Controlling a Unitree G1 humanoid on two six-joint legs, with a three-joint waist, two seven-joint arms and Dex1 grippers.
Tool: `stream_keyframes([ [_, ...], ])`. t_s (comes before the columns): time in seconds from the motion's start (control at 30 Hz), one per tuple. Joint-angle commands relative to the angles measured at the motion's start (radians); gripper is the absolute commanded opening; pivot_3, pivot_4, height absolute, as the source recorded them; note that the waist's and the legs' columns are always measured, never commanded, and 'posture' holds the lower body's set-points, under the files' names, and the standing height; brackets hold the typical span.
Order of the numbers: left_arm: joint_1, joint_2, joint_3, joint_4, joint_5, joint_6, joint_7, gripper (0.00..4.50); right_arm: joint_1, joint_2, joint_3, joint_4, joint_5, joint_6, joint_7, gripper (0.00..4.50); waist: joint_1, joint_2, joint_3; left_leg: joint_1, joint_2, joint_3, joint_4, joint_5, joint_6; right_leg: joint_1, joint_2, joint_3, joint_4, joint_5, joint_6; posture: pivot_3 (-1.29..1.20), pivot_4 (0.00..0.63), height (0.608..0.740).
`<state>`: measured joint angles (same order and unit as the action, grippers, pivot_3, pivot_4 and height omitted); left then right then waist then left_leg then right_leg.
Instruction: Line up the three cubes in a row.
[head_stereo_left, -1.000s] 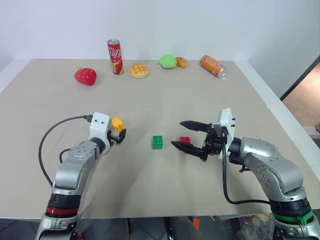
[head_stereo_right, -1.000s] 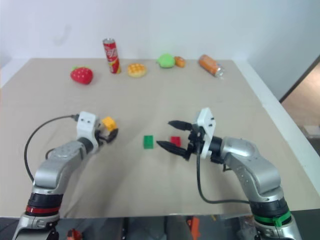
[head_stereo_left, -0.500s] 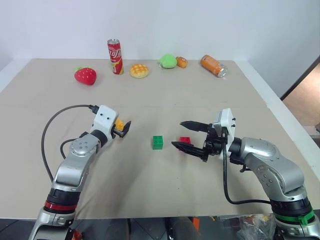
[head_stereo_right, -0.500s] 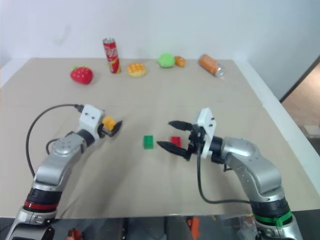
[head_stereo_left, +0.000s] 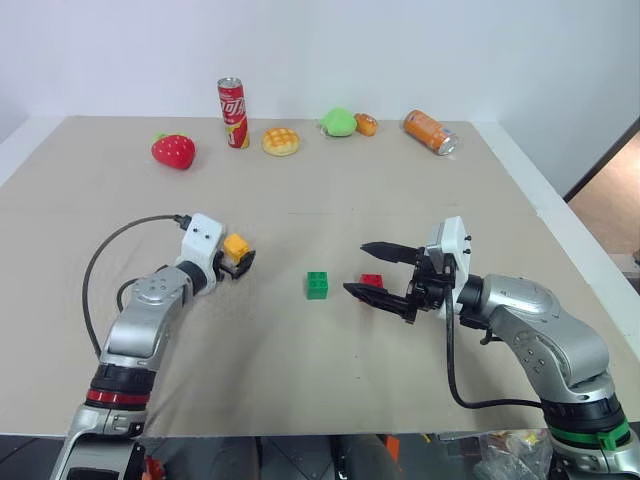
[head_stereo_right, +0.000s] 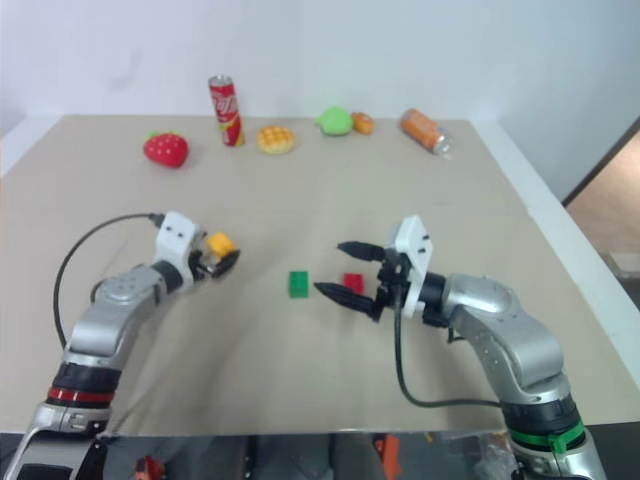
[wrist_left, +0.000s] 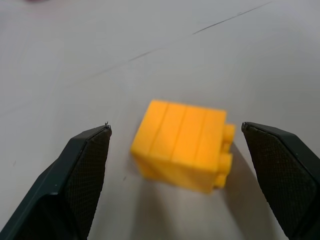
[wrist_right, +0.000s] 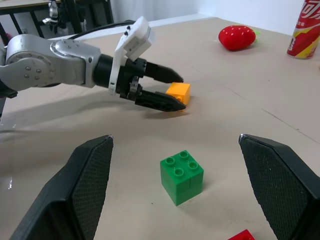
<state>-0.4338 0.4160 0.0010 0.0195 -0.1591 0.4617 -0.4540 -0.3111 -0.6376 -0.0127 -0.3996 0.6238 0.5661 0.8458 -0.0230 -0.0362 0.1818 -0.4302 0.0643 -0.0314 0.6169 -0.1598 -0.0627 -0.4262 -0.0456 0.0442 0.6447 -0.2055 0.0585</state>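
Left wrist view looks along the left end effector (wrist_left: 176, 150), whose two black fingers (wrist_left: 82, 170) stand spread wide with the yellow-orange cube (wrist_left: 182, 145) lying on its side between them, studs toward one finger, touching neither as far as can be seen. It rests on the beige surface (head_stereo_left: 300, 210); the end effector is released around it, not clamped.

From the head camera, the right end effector (head_stereo_left: 368, 270) hangs just above the surface, fingers parted wide and holding nothing. The red cube (head_stereo_left: 371, 281) sits between its two fingertips, partly hidden by the lower one. The green cube (head_stereo_left: 317, 285) stands studs up just beyond those fingertips, between the two end effectors and nearer the right one.

Well beyond both end effectors, along the far edge, are a red toy strawberry (head_stereo_left: 173, 151), an upright red can (head_stereo_left: 232, 99), a yellow bun (head_stereo_left: 281, 141) and an orange can (head_stereo_left: 427, 131) on its side.
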Motion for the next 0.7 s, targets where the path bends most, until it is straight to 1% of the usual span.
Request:
stream_keyframes([
  [0.03,-0.054,-0.001,0.051,0.018,0.002,-0.066,0.030,4.32,0.010,-0.010,-0.039,-0.049,0.017,-0.005,-0.004,4.18,0.000,0.000,0.000,0.000,0.000,0.000,0.000,0.000,0.000,0.000,0.000,0.000,0.000,0.000,0.000,0.00,0.150,0.740],
  [0.13,-0.060,-0.012,0.066,0.030,0.005,-0.096,0.053,4.32,0.016,-0.010,-0.040,-0.051,0.016,-0.007,-0.007,4.18,0.000,0.000,0.000,0.000,0.000,0.000,0.000,0.000,0.000,0.000,0.000,0.000,0.000,0.000,0.000,0.00,0.150,0.740],
  [0.33,-0.036,-0.030,0.063,-0.012,-0.041,-0.098,0.006,4.32,0.015,-0.012,-0.041,-0.048,0.014,-0.008,-0.005,4.18,0.000,0.000,0.000,0.000,0.000,0.000,0.000,0.000,0.000,0.000,0.000,0.000,0.000,0.000,0.000,0.00,0.150,0.740],
  [0.5,0.033,-0.008,0.035,-0.070,-0.079,-0.082,-0.099,4.32,0.007,-0.016,-0.040,-0.042,0.014,-0.009,0.000,4.18,-0.001,0.000,0.000,0.000,0.000,0.000,0.000,0.000,0.000,0.000,0.000,0.000,0.000,0.000,0.000,0.00,0.150,0.740],
  [0.7,0.069,0.019,0.026,-0.047,-0.051,-0.108,-0.121,4.32,0.010,-0.017,-0.036,-0.043,0.013,-0.010,0.001,4.18,0.000,0.000,0.000,0.000,0.000,0.000,0.000,0.000,0.000,0.000,0.000,0.000,0.000,0.000,0.000,0.00,0.150,0.740],
])
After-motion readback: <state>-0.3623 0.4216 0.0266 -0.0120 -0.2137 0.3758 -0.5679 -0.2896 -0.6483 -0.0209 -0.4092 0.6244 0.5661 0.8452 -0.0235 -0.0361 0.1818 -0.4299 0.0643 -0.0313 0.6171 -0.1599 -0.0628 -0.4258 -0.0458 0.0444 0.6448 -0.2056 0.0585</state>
